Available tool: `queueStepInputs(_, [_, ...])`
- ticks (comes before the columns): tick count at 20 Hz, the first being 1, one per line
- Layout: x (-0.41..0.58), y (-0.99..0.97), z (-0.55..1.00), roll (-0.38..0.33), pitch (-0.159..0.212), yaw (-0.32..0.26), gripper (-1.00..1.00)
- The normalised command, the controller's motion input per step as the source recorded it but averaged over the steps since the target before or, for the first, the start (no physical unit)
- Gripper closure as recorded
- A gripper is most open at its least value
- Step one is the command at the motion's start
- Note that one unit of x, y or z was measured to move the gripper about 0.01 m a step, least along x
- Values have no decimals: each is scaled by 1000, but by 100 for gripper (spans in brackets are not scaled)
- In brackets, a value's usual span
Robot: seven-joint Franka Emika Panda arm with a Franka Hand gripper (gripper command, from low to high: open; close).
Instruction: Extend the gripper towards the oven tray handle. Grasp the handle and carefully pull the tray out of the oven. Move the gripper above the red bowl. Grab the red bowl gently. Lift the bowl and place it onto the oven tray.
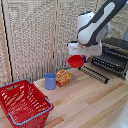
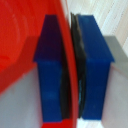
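The claw (image 1: 77,56) hangs in the air below the white arm (image 1: 95,25), pinching the red bowl (image 1: 76,61) by its rim; in the wrist view the two blue fingers (image 2: 50,70) stand one on each side of the bowl's red wall (image 2: 30,45), with dark pads pressed against it, so the claw is clamped on the bowl and not spread.

The bowl is held clear of the wooden desk (image 1: 85,100); it hangs just beside the far end of the tray (image 1: 96,72), toward the exterior view's left of it; whether the bowl touches the tray cannot be told. The bowl appears tilted rather than level, with its rounded underside showing; the exact direction of its opening cannot be told.

The tray is a rack of thin dark bars; it stands pulled out of the oven (image 1: 112,57) and slopes down toward the desk; its long axis runs from the exterior view's left to right along the front of the oven. The oven sits at the exterior view's right edge, its open front facing toward the exterior view's left.

On the desk, a blue cup (image 1: 50,81) stands upright; a small orange and yellow packet (image 1: 64,77) lies just beside it; a red mesh basket (image 1: 24,102) with a blue rim stands well apart in the near left corner of the exterior view.
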Motion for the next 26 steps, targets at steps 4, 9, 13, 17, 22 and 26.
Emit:
queueStepInputs(4, [334,-341,720,-17,48,-245,100])
queueStepInputs(9, [209,-560,627,0,48,-204,100])
queueStepInputs(13, [88,-726,396,0,24,-158,100])
queueStepInputs(17, [5,-719,86,-3,-2,-167,100])
queueStepInputs(22, [15,-483,0,-12,-9,-260,100])
queueStepInputs(26, [71,-452,0,0,3,-278,100])
